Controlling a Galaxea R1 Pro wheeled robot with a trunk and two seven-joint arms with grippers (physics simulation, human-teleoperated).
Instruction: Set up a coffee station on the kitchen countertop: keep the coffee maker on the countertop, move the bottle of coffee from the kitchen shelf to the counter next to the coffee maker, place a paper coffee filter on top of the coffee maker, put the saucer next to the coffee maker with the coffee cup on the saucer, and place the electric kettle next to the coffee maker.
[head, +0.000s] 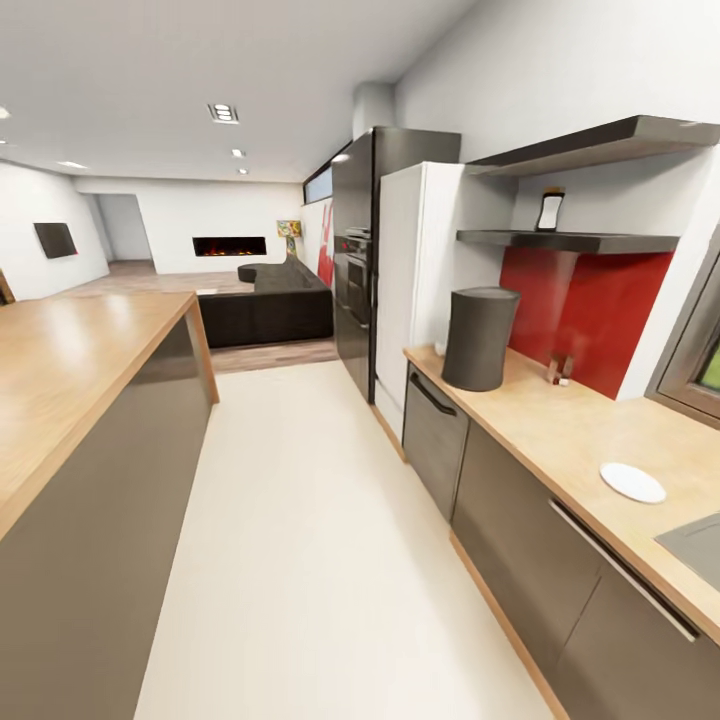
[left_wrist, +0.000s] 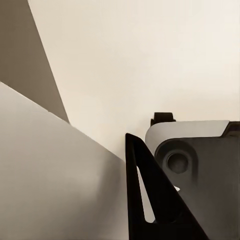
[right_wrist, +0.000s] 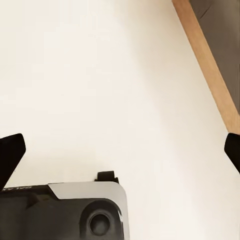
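Head view: countertop (head: 560, 425) ran along the right wall, its long edge receding toward the white fridge (head: 415, 270). Coffee maker (head: 479, 338), a dark cylinder, stood upright near the counter's far end, close to the front edge, long axis vertical. Bottle of coffee (head: 550, 210) stood upright on the lower shelf (head: 570, 241), above and behind the coffee maker, against the wall. Saucer (head: 632, 482) lay flat on the counter, well apart from the coffee maker, nearer the camera and just short of the sink (head: 695, 545). Small brown item at the red backsplash (head: 590, 310); too small to identify. Bare counter between coffee maker and saucer. Pale floor (head: 300, 520) formed an open aisle between the counter and the island (head: 80, 400) on the left.

Left wrist view: left gripper (left_wrist: 150, 200) showed one dark finger over floor beside a cabinet face; can't tell jaw state.

Right wrist view: right gripper (right_wrist: 120, 152) had both fingertips at the frame's opposite sides, spread wide, nothing between them, floor and a wooden plinth strip (right_wrist: 207, 65) below.
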